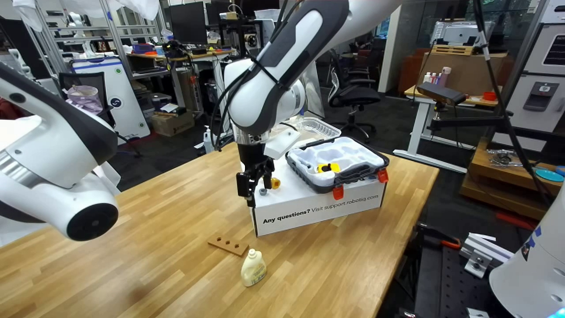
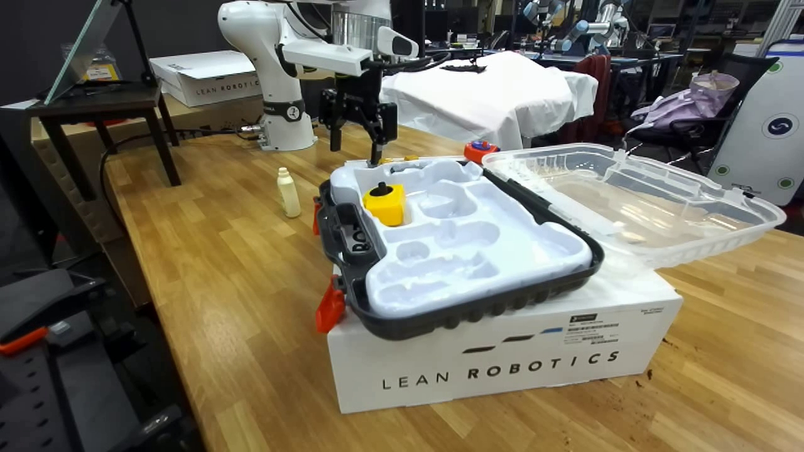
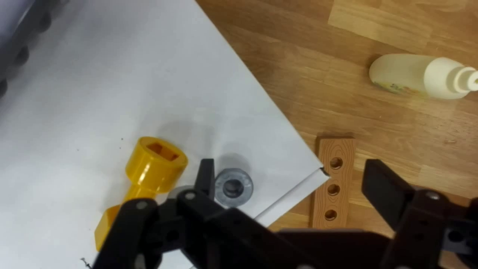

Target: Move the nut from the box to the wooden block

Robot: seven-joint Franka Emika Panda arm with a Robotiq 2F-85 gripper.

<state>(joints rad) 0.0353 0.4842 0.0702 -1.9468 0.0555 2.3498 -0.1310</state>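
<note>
Our claw (image 3: 290,178) is released, jaws apart. In the wrist view we see, at its nine o'clock, the grey nut (image 3: 246,188) on the white box (image 3: 168,78); at three, the wooden block (image 3: 335,176) on the surface (image 3: 336,104); farther out at two, a cream bottle (image 3: 414,76).

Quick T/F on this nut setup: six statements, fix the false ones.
1. The grey nut lies on the white box. True.
2. The wooden block has three holes. True.
3. The grey nut is gripped. False: the gripper is open and holds nothing.
4. The wooden block stands on the white box. False: it lies on the table.
5. The cream bottle stands upright. True.
6. The clear lid is shut. False: the clear lid is open.
</note>
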